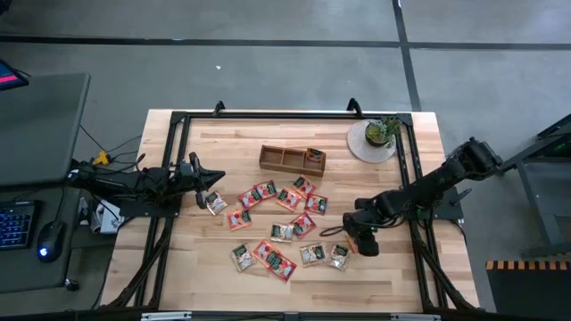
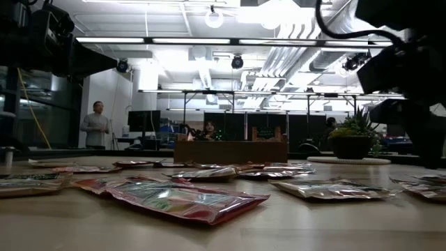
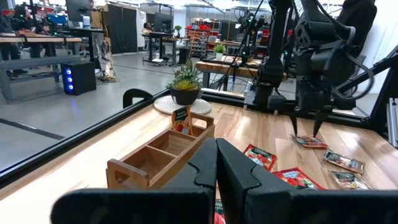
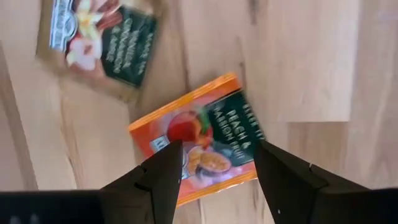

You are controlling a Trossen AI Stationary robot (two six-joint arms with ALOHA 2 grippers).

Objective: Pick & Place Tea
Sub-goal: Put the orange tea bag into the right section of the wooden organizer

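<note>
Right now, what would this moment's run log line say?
right gripper open, poised over orange peach tea sachet | left gripper shut, waiting at table's left | wooden tray holds one sachet

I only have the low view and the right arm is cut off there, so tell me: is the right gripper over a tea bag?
Observer: Yes. The right gripper hangs open over an orange sachet lying flat on the table.
Operator: And the left one?
Observer: The left gripper is shut and empty, over the table's left side.
Operator: Anything in the tray?
Observer: The wooden tray holds tea only in the end compartment nearest the plant.
</note>
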